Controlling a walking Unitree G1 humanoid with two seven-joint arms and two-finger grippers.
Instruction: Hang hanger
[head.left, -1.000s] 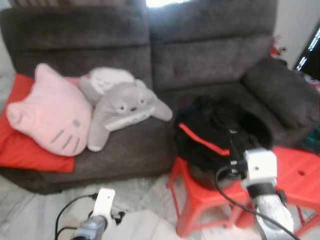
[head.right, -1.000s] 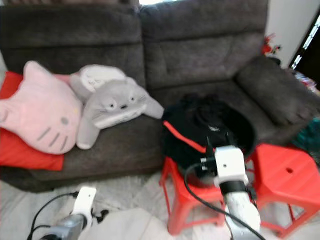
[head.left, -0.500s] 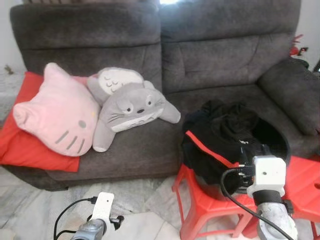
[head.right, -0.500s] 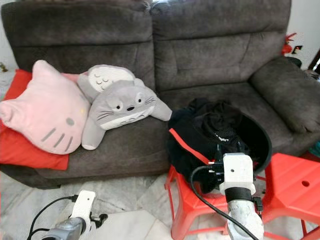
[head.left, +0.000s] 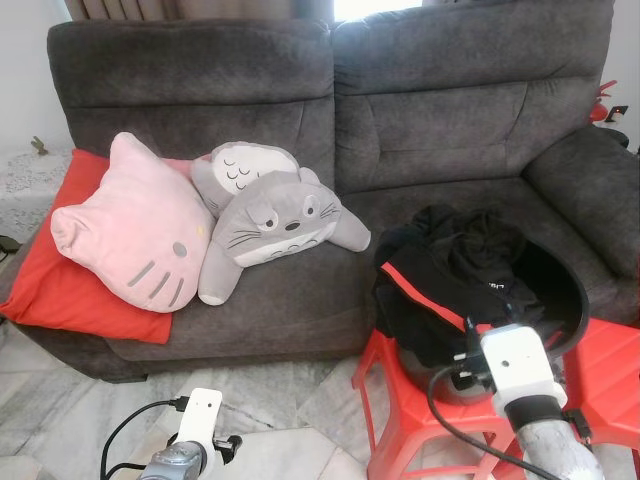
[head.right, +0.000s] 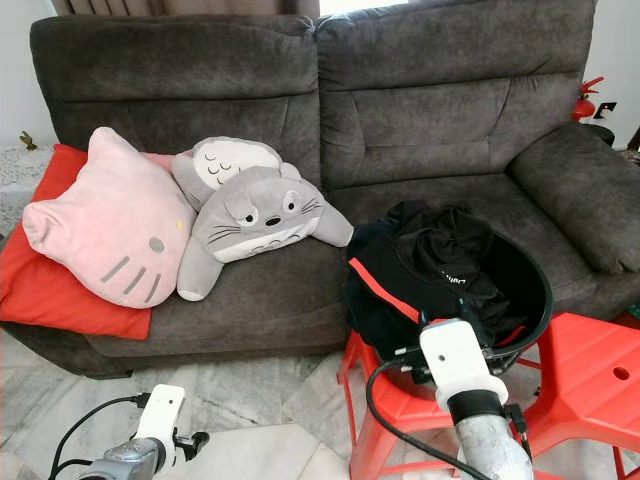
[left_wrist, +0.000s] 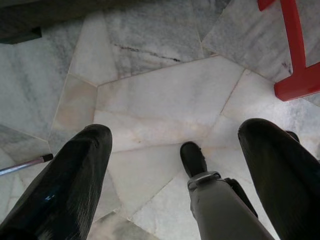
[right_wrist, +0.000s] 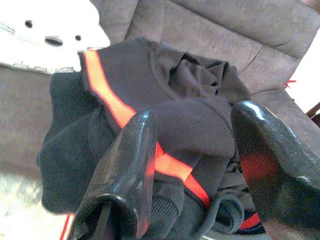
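A black garment with a red stripe (head.left: 450, 270) lies heaped in a round black basket (head.right: 535, 285) on a red stool (head.left: 400, 400) in front of the sofa. My right gripper (right_wrist: 195, 117) is open just before the garment's red stripe (right_wrist: 107, 95), with nothing between its fingers; its white wrist (head.left: 515, 365) is at the basket's near rim. My left gripper (left_wrist: 175, 130) hangs low and open over the marble floor (left_wrist: 165, 95), holding nothing. I cannot make out a hanger.
The dark grey sofa (head.left: 430, 120) carries a pink cat cushion (head.left: 130, 235), a grey plush (head.left: 275, 225) and a red cushion (head.left: 60, 290). A second red stool (head.right: 600, 380) stands at the right. A red stool leg (left_wrist: 295, 50) is near my left gripper.
The whole picture has shifted and sharpened as my head moved. My right wrist has stayed at the basket's near rim; the left arm still hangs low.
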